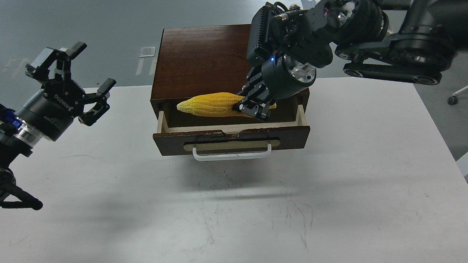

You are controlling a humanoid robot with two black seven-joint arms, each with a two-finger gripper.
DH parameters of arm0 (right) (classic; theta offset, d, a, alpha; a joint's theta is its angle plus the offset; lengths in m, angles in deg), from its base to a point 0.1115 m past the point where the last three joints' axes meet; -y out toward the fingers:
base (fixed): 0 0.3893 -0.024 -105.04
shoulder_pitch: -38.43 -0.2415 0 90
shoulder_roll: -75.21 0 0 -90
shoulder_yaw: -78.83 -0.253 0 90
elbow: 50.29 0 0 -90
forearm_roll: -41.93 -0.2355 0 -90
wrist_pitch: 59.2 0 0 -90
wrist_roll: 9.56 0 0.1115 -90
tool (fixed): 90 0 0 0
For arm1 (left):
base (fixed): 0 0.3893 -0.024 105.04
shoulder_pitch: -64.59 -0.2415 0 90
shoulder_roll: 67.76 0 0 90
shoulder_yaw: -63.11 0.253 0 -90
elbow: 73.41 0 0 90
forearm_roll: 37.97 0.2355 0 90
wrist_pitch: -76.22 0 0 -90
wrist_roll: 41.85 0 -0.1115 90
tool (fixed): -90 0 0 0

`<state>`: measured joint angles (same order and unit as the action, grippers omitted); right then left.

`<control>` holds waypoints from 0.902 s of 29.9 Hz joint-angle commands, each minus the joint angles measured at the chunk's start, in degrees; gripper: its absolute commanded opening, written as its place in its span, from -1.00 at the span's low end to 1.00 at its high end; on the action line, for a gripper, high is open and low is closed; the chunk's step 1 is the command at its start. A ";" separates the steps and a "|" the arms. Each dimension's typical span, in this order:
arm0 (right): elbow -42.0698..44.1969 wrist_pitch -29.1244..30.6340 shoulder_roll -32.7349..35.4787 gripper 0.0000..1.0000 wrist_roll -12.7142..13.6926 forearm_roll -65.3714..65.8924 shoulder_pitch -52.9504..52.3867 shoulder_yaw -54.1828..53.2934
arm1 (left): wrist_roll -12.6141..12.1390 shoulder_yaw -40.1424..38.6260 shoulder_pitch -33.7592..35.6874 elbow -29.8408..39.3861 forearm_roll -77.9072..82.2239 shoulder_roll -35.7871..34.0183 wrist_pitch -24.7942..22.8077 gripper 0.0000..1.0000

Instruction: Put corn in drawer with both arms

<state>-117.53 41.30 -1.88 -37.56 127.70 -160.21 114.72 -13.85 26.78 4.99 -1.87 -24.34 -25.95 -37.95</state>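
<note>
The yellow corn (210,105) lies level over the mouth of the open drawer (231,137), its tip pointing left. My right gripper (252,104) is shut on the corn's thick right end, reaching in from the upper right over the dark wooden box (201,60). The drawer is pulled out a little, showing its pale wood rim and white bar handle (232,155). My left gripper (80,82) is open and empty, held above the table to the left of the box.
The box stands at the back middle of a white table (239,212). The right arm's thick links (395,52) hang over the box's back right corner. Grey floor lies beyond the table's far and right edges.
</note>
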 commanded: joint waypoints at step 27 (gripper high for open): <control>-1.75 -0.56 3.16 0.68 0.01 -2.28 -1.75 -0.82 | 0.00 -0.50 -0.07 0.19 0.00 -0.59 -0.08 0.98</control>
<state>-118.71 40.79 -0.34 -37.55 126.52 -161.10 114.72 -13.85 26.28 4.91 -1.76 -24.34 -26.52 -38.03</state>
